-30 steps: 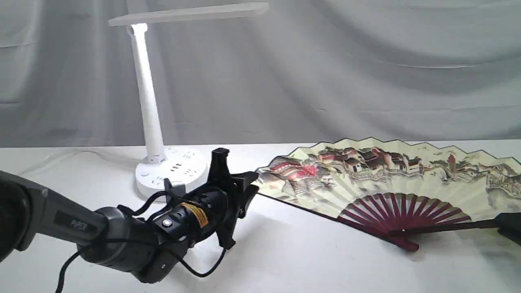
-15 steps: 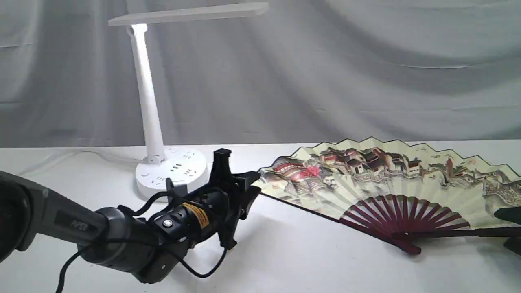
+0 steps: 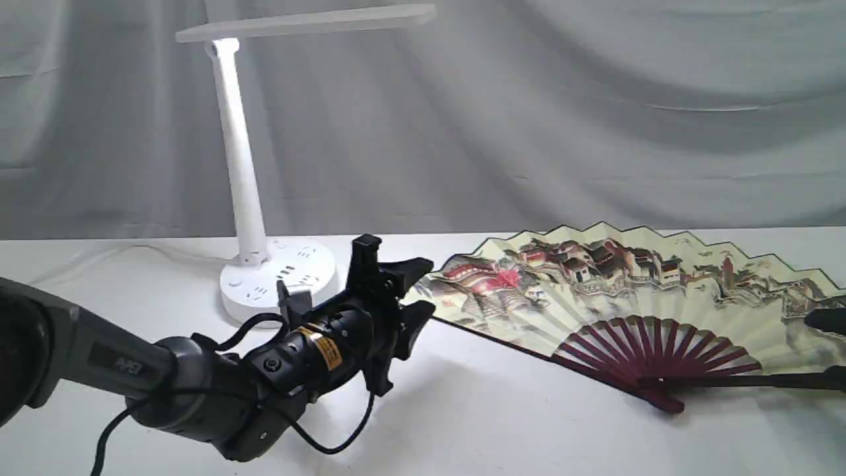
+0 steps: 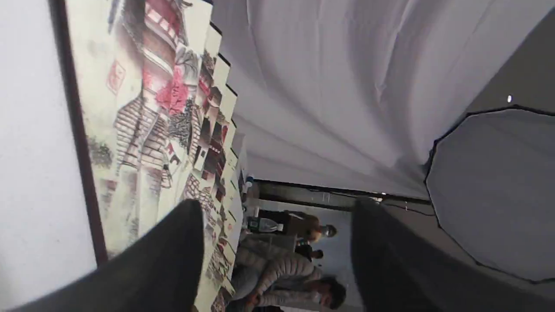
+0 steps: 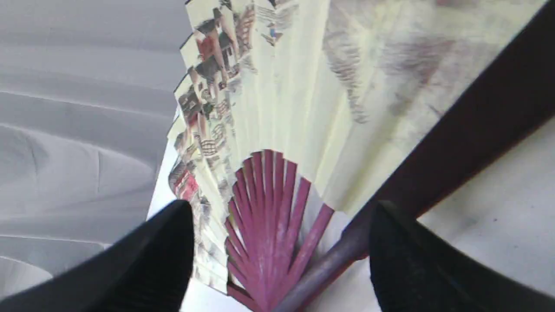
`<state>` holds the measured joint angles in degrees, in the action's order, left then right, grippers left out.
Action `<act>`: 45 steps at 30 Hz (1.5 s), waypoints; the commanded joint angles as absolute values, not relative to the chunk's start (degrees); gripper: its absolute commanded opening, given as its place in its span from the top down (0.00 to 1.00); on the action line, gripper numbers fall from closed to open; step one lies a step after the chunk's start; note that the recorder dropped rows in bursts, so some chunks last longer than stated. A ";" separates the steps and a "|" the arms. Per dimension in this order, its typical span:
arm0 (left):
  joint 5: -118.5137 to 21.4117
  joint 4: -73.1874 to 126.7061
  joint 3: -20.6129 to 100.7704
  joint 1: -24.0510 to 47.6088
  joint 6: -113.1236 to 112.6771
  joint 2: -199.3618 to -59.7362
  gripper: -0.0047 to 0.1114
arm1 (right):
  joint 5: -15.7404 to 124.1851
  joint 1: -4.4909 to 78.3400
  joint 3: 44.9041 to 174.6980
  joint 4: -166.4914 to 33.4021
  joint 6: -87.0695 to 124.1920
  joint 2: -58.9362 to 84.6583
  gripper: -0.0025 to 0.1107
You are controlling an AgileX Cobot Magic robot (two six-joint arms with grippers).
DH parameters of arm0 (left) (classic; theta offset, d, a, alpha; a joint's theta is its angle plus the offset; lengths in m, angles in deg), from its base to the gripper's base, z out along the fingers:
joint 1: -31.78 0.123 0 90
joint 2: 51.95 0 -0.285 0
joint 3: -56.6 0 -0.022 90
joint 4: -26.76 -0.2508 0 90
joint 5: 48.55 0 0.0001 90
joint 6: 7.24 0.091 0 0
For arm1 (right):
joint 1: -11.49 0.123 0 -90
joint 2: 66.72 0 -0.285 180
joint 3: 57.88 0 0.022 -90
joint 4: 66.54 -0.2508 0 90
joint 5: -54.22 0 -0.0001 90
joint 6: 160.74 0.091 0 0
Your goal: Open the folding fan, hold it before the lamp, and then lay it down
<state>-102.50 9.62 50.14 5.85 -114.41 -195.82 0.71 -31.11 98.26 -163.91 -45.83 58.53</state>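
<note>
at the left of the frame the lamp (image 3: 241, 172) is seen upright on the desk (image 3: 462, 423). just right of its base the left claw (image 3: 423, 289) is held spread and empty, beside the left edge of the fan (image 3: 634, 284), which is laid open across the right half. at the far right the right claw (image 5: 279, 216) is parted about the fan's other edge, with nothing gripped. paper could be creased or torn if pleats are pinched, and the lamp could be knocked by a careless lift.

1. The left pincer (image 3: 426, 286) now sits closer to the folding fan (image 3: 628, 291) than a second ago, a little higher, with its jaws spread wider by the fan's left tip.
2. The right pincer (image 5: 282, 208) no longer clamps the fan's right guard stick (image 3: 740, 380); its jaws now gape on either side of it.
3. That guard stick now lies slightly lower, towards the worktop (image 3: 496, 423).
</note>
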 commanded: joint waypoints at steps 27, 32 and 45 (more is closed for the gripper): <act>-51.05 -34.84 50.37 7.56 -129.96 -173.95 0.95 | 0.93 -25.59 98.38 -113.50 -7.92 34.96 0.57; -38.53 -43.59 49.59 7.56 -127.88 -170.33 0.95 | 2.82 -22.14 98.38 -110.09 -7.02 34.84 0.64; -7.79 -22.61 49.59 7.83 -80.24 -163.46 0.95 | 4.55 -8.84 103.70 -99.05 -6.00 34.84 0.73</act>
